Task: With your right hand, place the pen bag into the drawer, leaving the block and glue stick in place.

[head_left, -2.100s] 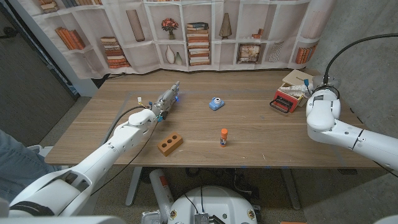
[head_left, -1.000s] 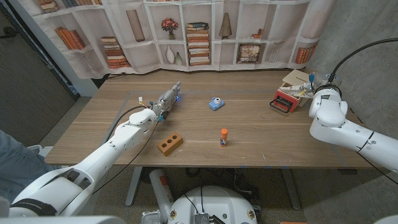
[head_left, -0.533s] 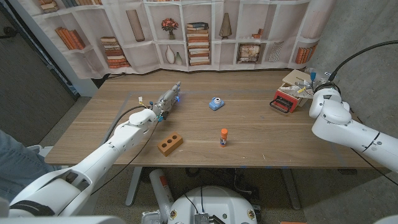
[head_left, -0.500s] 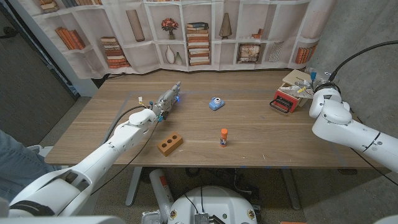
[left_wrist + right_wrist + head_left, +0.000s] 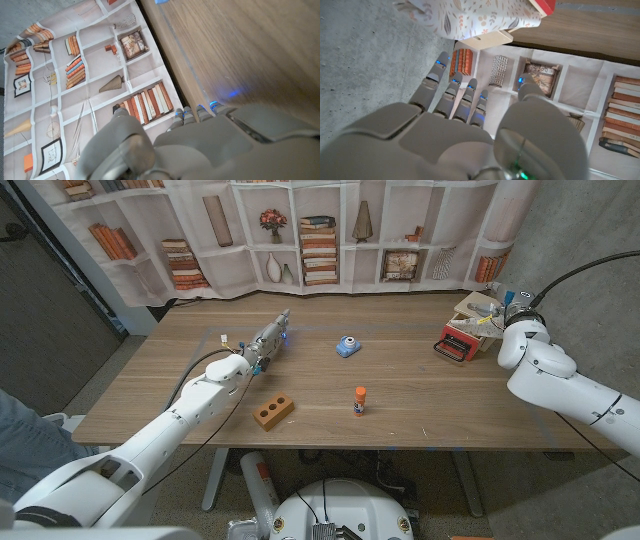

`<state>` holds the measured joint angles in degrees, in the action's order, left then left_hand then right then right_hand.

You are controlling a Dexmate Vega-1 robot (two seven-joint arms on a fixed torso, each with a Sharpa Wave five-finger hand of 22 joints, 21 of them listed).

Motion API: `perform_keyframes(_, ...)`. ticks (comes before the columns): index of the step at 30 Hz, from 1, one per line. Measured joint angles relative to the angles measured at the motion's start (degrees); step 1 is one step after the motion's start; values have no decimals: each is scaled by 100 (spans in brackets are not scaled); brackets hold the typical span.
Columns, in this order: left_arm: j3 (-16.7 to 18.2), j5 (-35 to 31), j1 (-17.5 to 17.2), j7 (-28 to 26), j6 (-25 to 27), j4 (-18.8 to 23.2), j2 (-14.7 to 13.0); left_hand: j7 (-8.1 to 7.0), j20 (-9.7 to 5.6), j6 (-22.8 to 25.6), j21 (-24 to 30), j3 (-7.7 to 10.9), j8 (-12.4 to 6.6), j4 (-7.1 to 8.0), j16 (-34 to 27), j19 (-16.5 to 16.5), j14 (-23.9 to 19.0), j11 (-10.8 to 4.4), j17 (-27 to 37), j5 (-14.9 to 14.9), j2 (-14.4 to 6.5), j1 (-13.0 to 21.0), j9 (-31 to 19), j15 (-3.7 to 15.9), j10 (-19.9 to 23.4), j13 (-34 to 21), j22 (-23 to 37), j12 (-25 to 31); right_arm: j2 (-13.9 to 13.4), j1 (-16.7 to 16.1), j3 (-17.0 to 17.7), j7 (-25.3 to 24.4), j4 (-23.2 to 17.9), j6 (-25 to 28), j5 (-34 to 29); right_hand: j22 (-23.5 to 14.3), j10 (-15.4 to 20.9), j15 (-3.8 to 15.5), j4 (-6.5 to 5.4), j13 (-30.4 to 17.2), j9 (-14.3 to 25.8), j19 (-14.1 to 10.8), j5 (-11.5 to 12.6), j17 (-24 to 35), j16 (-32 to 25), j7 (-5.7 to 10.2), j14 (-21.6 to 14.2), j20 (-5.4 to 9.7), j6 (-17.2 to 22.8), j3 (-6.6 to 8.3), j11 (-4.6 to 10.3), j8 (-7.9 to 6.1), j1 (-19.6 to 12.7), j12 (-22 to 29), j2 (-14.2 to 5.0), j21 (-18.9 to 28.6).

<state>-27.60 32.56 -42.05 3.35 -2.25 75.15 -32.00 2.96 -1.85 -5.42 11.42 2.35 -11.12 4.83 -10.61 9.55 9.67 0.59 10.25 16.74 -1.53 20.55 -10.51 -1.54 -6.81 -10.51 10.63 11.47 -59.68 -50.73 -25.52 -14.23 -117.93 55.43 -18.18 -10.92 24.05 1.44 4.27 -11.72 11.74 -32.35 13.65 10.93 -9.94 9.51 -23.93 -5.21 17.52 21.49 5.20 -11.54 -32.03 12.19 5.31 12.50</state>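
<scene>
Right hand moved up past drawer, fingers apart

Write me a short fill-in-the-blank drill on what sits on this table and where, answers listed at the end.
1. The glue stick stands upright and wears an ___ cap.
2. The brown block has ___ round holes in its top face.
3. The small blue toy camera lies on the table, farther from the robot than the ___.
4. The drawer with the red front stands near the table's ___ edge, by the right hand.

Missing words: orange; three; glue stick; right
</scene>
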Motion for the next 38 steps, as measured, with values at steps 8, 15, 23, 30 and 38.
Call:
perform_keyframes(8,55,-15,-55,-57,4,246,-98,0,0,0,0,0,0,0,0,0,0,0,0,0,0,0,0,0,0,0,0,0,1,-108,175,-309,-101,-193,274,-1,0,0,0,0,0,8,8,0,0,0,-1,11,46,0,0,0,5,0,-5,0)
perform_keyframes(15,95,-27,-90,-89,4,400,-168,0,0,0,0,0,0,0,0,0,0,0,0,0,0,0,0,0,0,0,-1,0,0,-140,252,-462,-153,-310,408,-1,31,0,-18,0,0,-55,44,0,-28,1,-1,73,61,-17,-31,-28,28,45,17,0)
perform_keyframes(23,147,-30,-134,-119,0,538,-244,0,0,0,0,-18,0,-19,0,0,0,0,0,0,0,0,0,0,0,0,-1,0,7,-126,275,-558,-199,-403,489,-1,54,0,-25,-1,1,-75,44,-28,-28,-30,-1,93,92,-25,-53,-43,27,45,17,0)
perform_keyframes(30,195,-30,-181,-142,-10,655,-311,0,0,0,0,-18,0,-18,0,0,0,0,0,0,0,0,0,0,0,0,-1,0,18,-76,276,-608,-256,-434,508,-1,73,0,-25,-1,1,-75,44,-28,-28,1,-1,92,124,-25,-71,-43,27,45,17,0)
perform_keyframes(38,229,-24,-216,-162,-13,741,-370,0,0,0,0,-18,0,-18,0,0,0,0,0,0,0,0,0,0,0,0,-1,0,20,-7,256,-623,-345,-415,508,-1,73,0,-25,-1,1,-107,44,-28,-28,-12,-2,124,137,-24,-71,-43,27,89,17,1)
